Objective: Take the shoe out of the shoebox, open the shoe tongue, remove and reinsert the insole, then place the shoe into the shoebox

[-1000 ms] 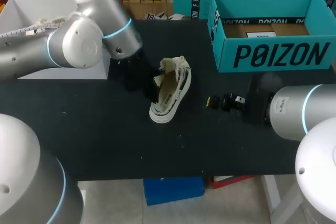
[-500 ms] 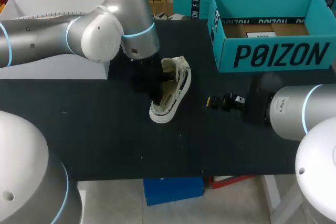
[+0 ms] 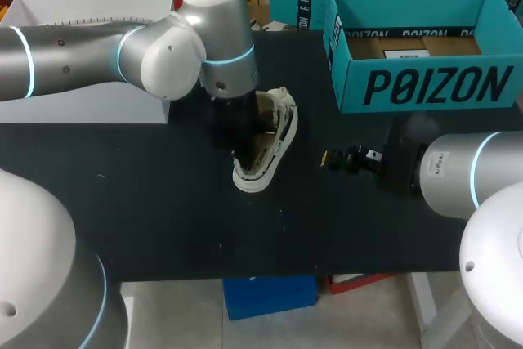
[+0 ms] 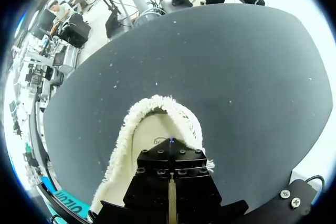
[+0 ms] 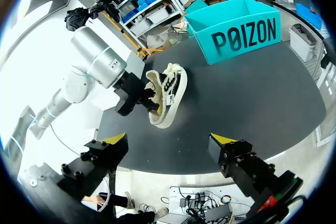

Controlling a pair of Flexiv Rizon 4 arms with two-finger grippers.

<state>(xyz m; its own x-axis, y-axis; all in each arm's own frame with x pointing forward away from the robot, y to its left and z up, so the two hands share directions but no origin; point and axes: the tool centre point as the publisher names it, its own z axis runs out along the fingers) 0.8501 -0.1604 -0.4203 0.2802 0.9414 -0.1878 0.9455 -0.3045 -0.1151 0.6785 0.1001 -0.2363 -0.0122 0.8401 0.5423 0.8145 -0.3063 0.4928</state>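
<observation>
My left end effector [image 3: 242, 143] is down in the mouth of the shoe [image 3: 276, 135], which lies on the table [image 3: 163, 202] left of the shoebox [image 3: 425, 83]. I cannot tell whether it grips anything. My right end effector [image 5: 169, 144] hangs released and empty, to the shoe's right. To lift the tongue or insole cleanly, I should catch only its edge and draw along the shoe's length, perhaps with the right arm steadying the sole. The shoe seems tipped sideways, opening leftward, its long axis running near to far, probably heel nearest.
</observation>
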